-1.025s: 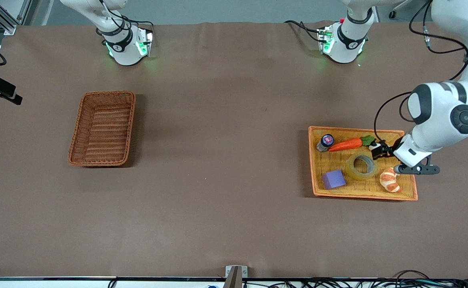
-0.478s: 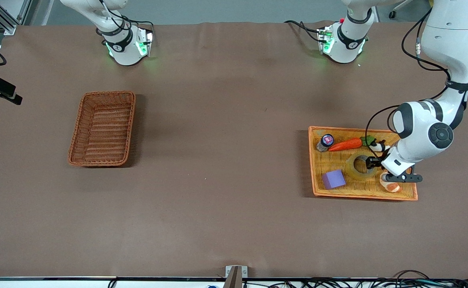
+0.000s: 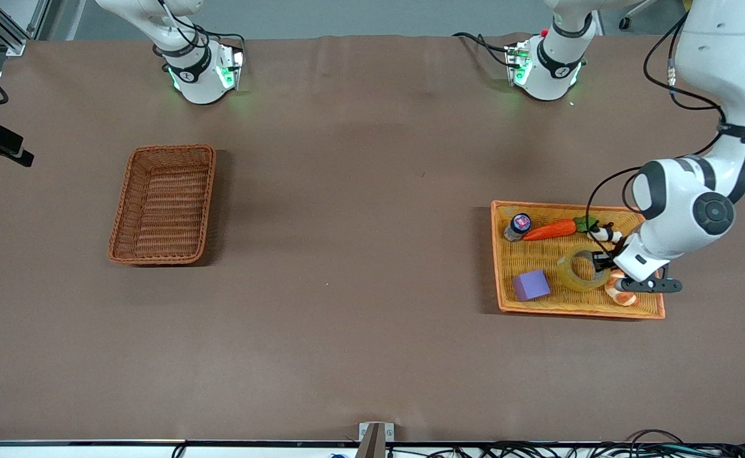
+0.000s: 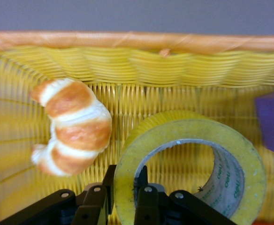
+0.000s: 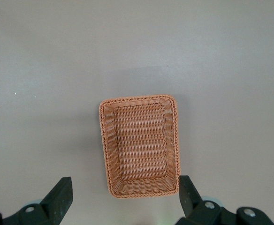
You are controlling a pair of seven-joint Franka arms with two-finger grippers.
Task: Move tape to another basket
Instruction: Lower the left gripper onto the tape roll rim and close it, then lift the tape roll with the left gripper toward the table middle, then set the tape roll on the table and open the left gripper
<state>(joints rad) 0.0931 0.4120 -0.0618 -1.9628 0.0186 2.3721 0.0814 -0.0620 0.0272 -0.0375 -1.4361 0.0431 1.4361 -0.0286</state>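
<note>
The tape (image 3: 579,270), a yellowish ring with a grey core, is in the shallow orange-yellow tray (image 3: 576,311), between a purple cube and a croissant. My left gripper (image 3: 602,260) is low in the tray and shut on the tape's wall. In the left wrist view (image 4: 126,177) one finger is inside the ring (image 4: 188,131) and one outside. The reddish-brown basket (image 3: 162,203) stands toward the right arm's end of the table. My right gripper (image 5: 125,190) hangs open and empty high over that basket (image 5: 139,150); its dark fingers show at the left edge of the front view.
The tray also holds a purple cube (image 3: 530,285), a croissant (image 3: 620,291) just clear of the tape's side, a carrot (image 3: 550,229) and a small bottle (image 3: 518,226). The tray's raised rim (image 4: 127,40) runs just past the croissant (image 4: 73,124).
My left gripper came down almost straight to the tape and closed on its wall. The tape has shifted slightly toward the croissant. The right arm has not moved.
</note>
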